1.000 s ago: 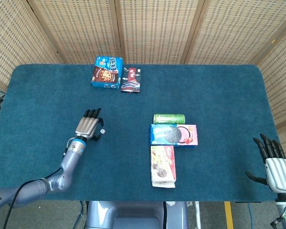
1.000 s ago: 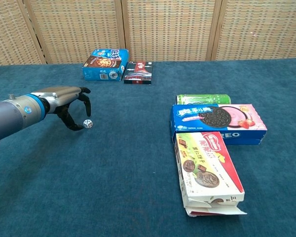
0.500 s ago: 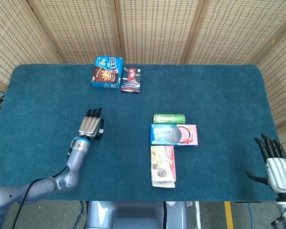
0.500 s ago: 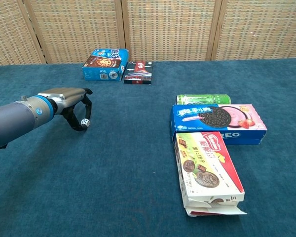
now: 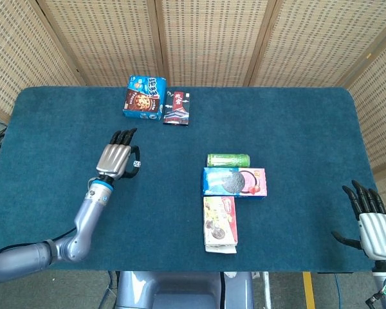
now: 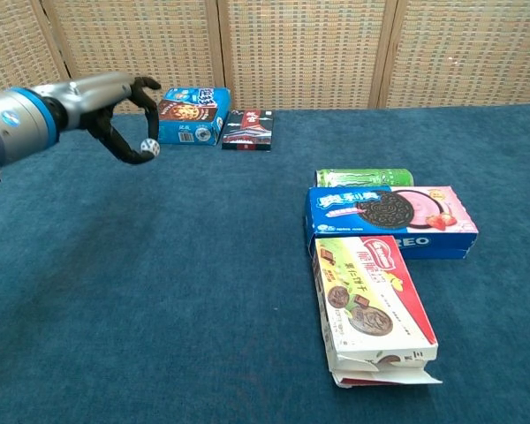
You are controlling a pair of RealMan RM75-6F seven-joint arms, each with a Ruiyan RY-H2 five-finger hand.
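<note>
Left hand [image 6: 106,110] raised above the table [image 6: 203,265], fingers [image 6: 124,148] pinching small white die [image 6: 147,147], a cube without long axis, near blue cookie box [image 6: 190,115], right hand [image 5: 373,222] spread, holding nothing, at table's edge.

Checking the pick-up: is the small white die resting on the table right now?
No, the left robot hand pinches the die in its fingertips, raised clear above the blue table.
</note>
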